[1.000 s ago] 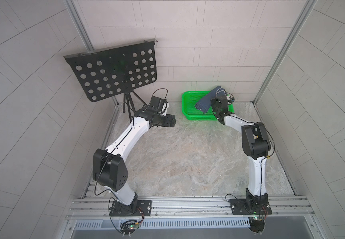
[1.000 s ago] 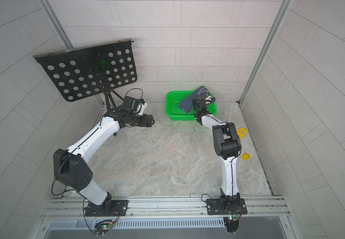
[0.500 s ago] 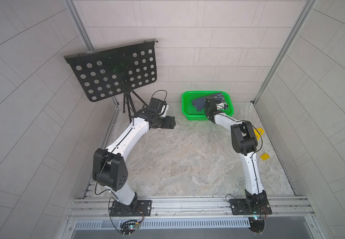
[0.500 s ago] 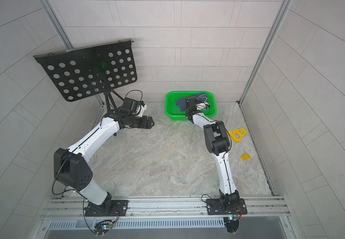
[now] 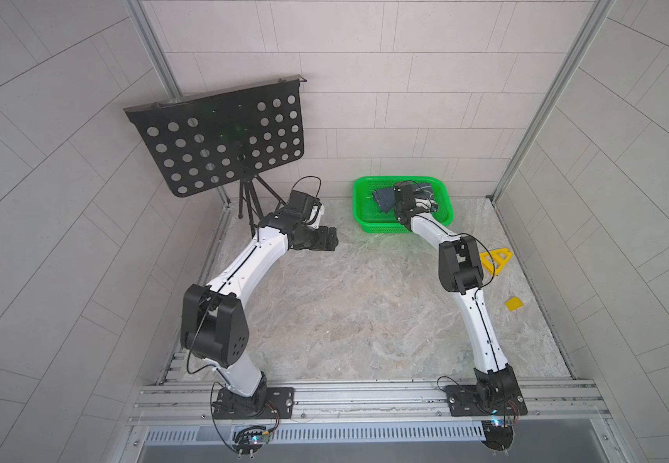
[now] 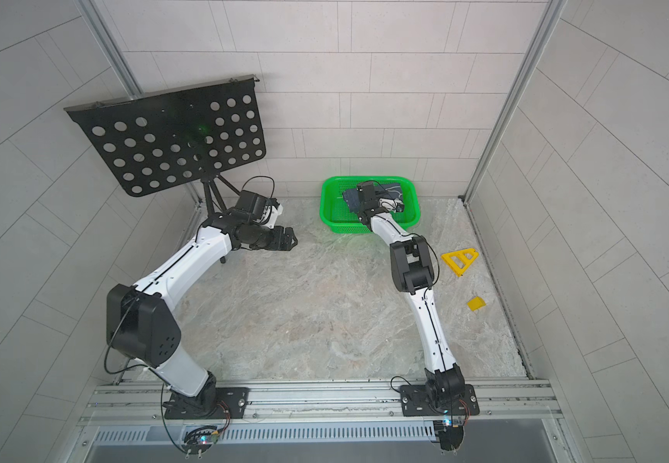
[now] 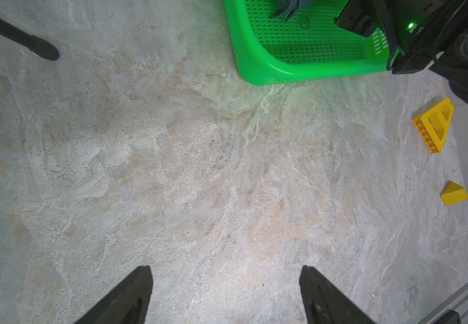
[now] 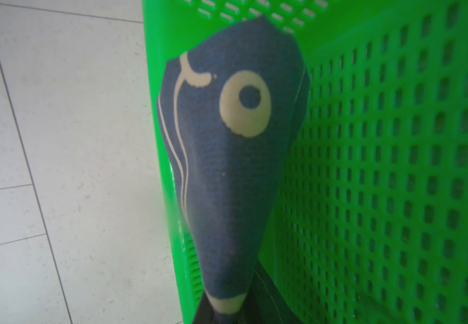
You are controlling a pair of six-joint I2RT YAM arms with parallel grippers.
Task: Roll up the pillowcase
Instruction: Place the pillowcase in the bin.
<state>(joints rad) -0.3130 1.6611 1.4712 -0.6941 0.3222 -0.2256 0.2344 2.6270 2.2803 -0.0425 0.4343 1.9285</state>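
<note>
Your right jaws are clamped on the pillowcase [image 8: 233, 168], a tight tapered bundle inside the basket [image 5: 381, 229]. Left jaws stand apart, idle near the basket. Rolling looks done; letting go seems all that's left.

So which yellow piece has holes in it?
The big yellow triangle, nearer the green basket; the little yellow wedge is solid.

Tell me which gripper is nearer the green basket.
Right. The right gripper is inside the green basket, shut on the pillowcase. The left gripper hangs open over the table, beside the basket and apart from it.
</note>
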